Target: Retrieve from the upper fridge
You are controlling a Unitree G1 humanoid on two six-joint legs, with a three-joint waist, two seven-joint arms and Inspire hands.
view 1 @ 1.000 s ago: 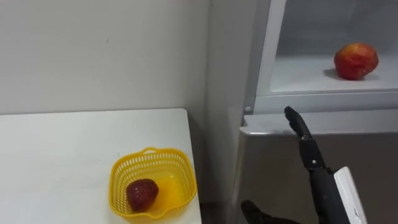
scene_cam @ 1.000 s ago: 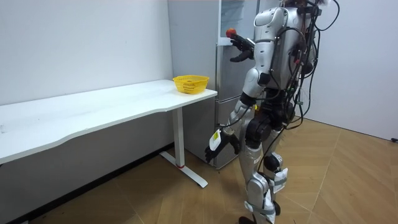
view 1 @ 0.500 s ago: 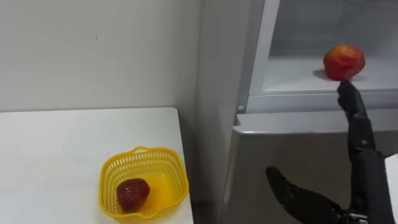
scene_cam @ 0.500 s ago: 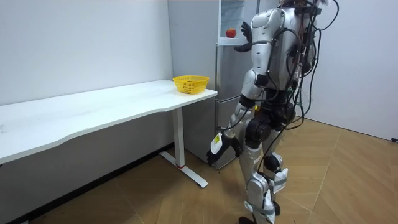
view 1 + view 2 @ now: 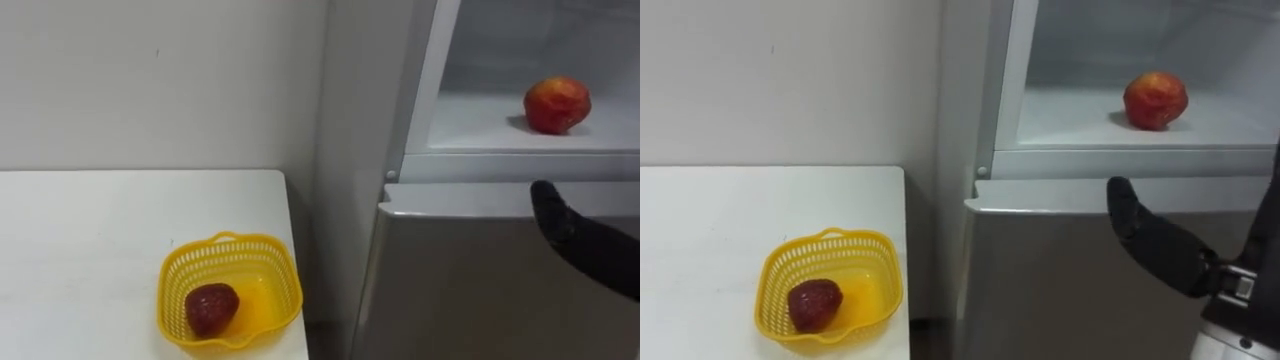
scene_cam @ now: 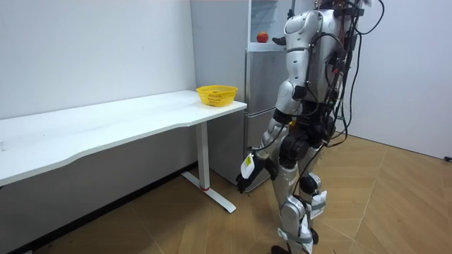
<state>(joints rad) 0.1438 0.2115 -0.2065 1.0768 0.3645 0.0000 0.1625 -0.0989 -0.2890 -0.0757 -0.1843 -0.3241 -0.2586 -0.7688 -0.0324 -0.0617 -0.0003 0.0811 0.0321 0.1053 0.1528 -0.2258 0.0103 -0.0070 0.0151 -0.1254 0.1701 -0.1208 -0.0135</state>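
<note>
Apple (image 5: pixel 1155 100) sat untouched on the upper fridge's shelf (image 5: pixel 1070 122), above and beyond the right hand (image 5: pixel 1160 245), which hung spread and empty below its front edge, seemingly lining up to reach in.

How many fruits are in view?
2: a red apple on the upper fridge shelf, a dark red fruit in the yellow basket on the table. More may be hidden deeper inside.
</note>
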